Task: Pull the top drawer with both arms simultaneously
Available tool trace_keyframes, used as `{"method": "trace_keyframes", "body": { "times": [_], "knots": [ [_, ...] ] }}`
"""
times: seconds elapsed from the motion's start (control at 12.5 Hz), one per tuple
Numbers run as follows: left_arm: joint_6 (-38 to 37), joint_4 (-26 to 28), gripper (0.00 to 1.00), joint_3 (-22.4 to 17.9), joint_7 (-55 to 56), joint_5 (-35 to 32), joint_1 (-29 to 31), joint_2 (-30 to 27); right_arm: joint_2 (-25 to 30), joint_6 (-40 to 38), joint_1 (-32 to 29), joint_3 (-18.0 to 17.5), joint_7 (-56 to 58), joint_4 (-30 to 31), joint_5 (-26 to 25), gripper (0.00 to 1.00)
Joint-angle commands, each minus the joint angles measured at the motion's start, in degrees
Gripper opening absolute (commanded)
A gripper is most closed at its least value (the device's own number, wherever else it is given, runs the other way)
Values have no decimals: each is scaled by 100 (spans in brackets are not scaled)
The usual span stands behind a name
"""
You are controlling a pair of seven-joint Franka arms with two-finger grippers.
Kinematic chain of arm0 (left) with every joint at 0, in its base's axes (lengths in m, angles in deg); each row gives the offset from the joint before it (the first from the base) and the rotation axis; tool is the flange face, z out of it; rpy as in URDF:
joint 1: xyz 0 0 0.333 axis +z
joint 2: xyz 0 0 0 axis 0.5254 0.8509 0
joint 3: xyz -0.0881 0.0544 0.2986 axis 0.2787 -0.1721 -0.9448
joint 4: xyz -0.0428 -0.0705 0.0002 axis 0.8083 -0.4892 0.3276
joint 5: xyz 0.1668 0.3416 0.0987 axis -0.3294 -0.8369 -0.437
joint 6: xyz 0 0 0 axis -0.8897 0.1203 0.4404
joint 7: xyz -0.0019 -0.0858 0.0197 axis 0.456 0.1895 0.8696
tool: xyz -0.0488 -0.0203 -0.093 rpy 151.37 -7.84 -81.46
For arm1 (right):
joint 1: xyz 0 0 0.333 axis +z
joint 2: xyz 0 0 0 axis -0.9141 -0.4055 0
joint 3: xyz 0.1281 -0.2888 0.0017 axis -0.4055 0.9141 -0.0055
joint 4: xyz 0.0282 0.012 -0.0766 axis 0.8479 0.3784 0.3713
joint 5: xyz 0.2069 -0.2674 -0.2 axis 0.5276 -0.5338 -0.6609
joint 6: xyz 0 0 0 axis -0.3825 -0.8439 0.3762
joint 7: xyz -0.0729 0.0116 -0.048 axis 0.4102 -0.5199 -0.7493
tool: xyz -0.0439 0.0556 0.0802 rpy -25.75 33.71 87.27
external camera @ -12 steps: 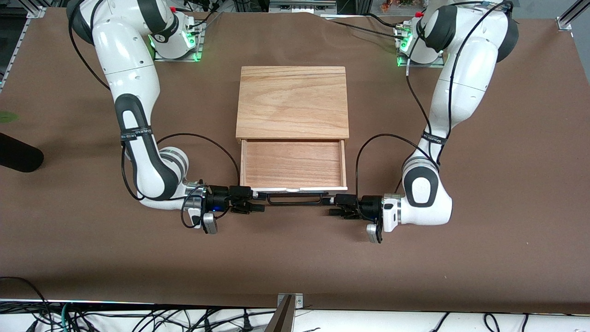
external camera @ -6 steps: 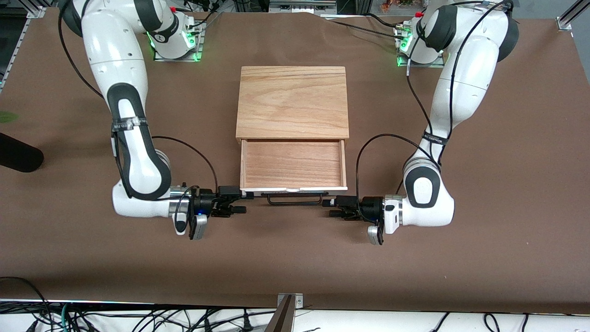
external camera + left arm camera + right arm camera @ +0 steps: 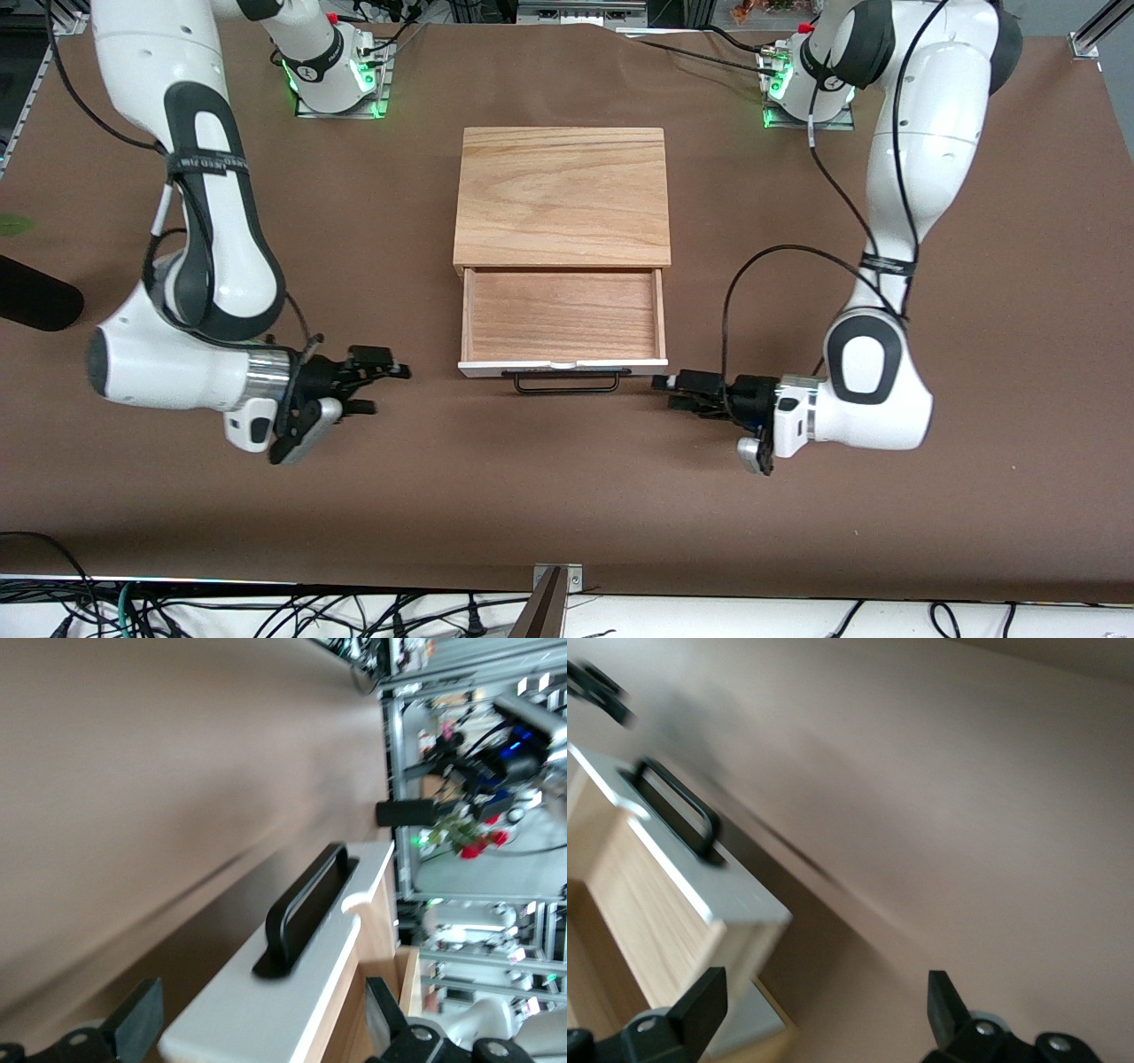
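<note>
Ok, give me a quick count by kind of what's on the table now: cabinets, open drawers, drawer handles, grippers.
Cabinets: 1, the oak cabinet
Open drawers: 1, the top drawer
Drawer handles: 1, the black bar handle
Grippers: 2, the left gripper and the right gripper, both open, one off each end of the handle
Total: 5

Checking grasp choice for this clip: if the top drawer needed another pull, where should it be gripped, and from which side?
Probably the black bar handle on the top drawer front. It stands off the white panel, so fingers fit around it. Each open gripper, left and right, could come in from its own end of the bar.
</note>
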Motion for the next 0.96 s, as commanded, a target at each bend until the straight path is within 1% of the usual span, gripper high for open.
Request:
{"method": "trace_keyframes", "body": {
  "times": [0.0, 0.08, 0.24, 0.32, 0.48, 0.56, 0.64, 0.72, 0.8, 0.88],
  "knots": [
    [-468, 61, 100, -330, 104, -402, 62, -262, 512, -406, 63, 391, -48, 134, -1172, 100],
    [-548, 61, 100, -488, 104, -621, 62, -332, 696, -451, 54, 427, -31, 143, -1709, 100],
    [-723, 61, 100, -551, 113, -1384, 62, -491, 1197, -748, 45, 454, -92, 161, -2519, 100],
    [-742, 53, 100, -586, 104, -1692, 80, -587, 1390, -1029, 37, 506, -127, 143, -2740, 100],
    [-812, 61, 100, -796, 104, -1905, 89, -745, 1428, -1617, 98, 856, -293, 100, -2821, 100],
    [-829, 61, 100, -936, 104, -1932, 80, -842, 1480, -1777, 133, 902, -451, -22, -2900, 100],
    [-830, 61, 100, -999, 104, -2080, 80, -886, 1776, -1761, 177, 867, -731, 37, -3170, 100],
    [-821, 61, 100, -1008, 104, -2343, 88, -1017, 2031, -1813, 186, 762, -1229, 308, -3538, 100],
    [-769, 61, 100, -1034, 113, -2624, 89, -1123, 2365, -1787, 116, 457, -1765, 710, -3873, 100],
    [-751, 53, 100, -1200, 113, -2705, 89, -1237, 2577, -1787, -84, 236, -2197, 949, -3998, 100]
  ]
}}
